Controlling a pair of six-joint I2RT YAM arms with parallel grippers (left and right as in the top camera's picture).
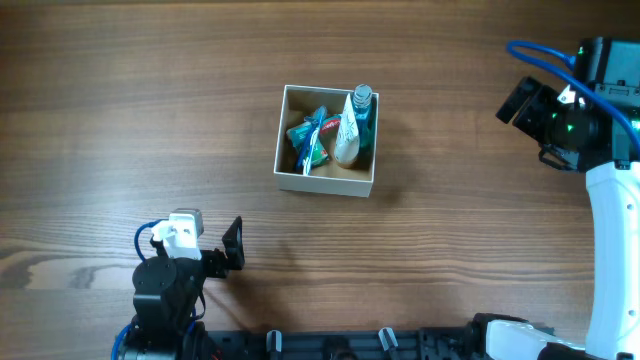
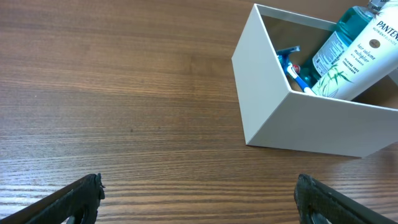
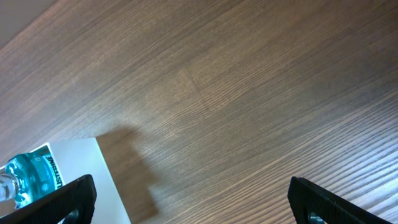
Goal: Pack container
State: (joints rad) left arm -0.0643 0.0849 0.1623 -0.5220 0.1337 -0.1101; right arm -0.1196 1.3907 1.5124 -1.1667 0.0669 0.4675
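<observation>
**Seemingly packed: box filled, both arms empty-handed**

Apparently the packing is done or close to it. The container (image 1: pixel 325 184) sits near the middle of the table (image 1: pixel 150 100). Inside it are a teal mouthwash bottle (image 1: pixel 364 110) at its 1 o'clock corner and a white tube (image 1: pixel 347 138) lying against the bottle. Green packets (image 1: pixel 303 134) sit toward 9 o'clock, along with a blue-handled piece (image 2: pixel 291 64), brush or razor, I cannot tell which. No loose toiletry shows on the wood in any view, so I judge that nothing is left to load.

The left gripper (image 1: pixel 232 248) is well apart from the box, at about 7 o'clock from it. Its fingers are spread wide with nothing between them. The right gripper (image 1: pixel 520 100) is off at about 2 o'clock, likewise spread and empty.

The box is square and shallow, with white walls outside and a tan inside. It has no lid, and the tall bottle and the tube poke above its rim.
</observation>
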